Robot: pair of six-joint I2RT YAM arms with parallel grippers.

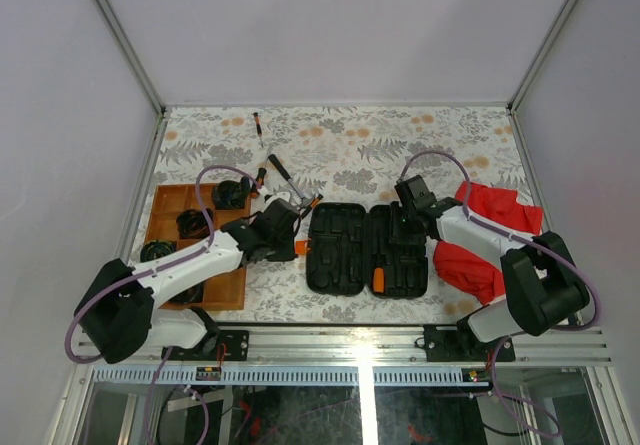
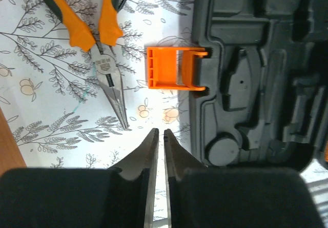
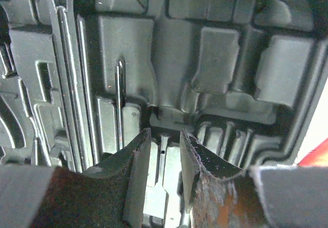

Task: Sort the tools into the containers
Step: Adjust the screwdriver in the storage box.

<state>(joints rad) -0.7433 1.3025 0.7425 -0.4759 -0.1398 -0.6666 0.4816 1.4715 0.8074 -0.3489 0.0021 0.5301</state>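
Case of black moulded plastic (image 1: 340, 250) is laid open and flat at the near middle of the table (image 1: 400, 145), both halves showing empty moulded recesses. Its orange latch (image 2: 174, 68) is seen sticking out of the left edge onto the flowered cloth. One small orange item (image 1: 378, 281) is noted inside the right half near the front; its kind cannot be told.

Left gripper (image 2: 160, 131) is held low over the cloth just left of the case, in front of the latch. Its fingers are pressed nearly together, only a thin slit between them, and nothing is gripped. Pliers (image 2: 105, 59) with orange handles and long thin noses are lying on the cloth just beyond it, beside the latch but not touching it.

Right gripper (image 3: 165, 133) is poised over the case's right half. Its fingers are slightly spread and nothing is held. A slim steel shaft (image 3: 119, 105) is seen lying in a groove of the case to the left of the fingers.

Wooden tray (image 1: 228, 287) is placed at the table's left edge; dark round objects (image 1: 228, 195) are seen in four compartments, too small to identify. A hammer (image 1: 285, 177) is lying on the cloth behind the left gripper, and a precision driver (image 1: 258, 125) near the far edge. A red cloth (image 1: 490, 235) is bunched right of the case.
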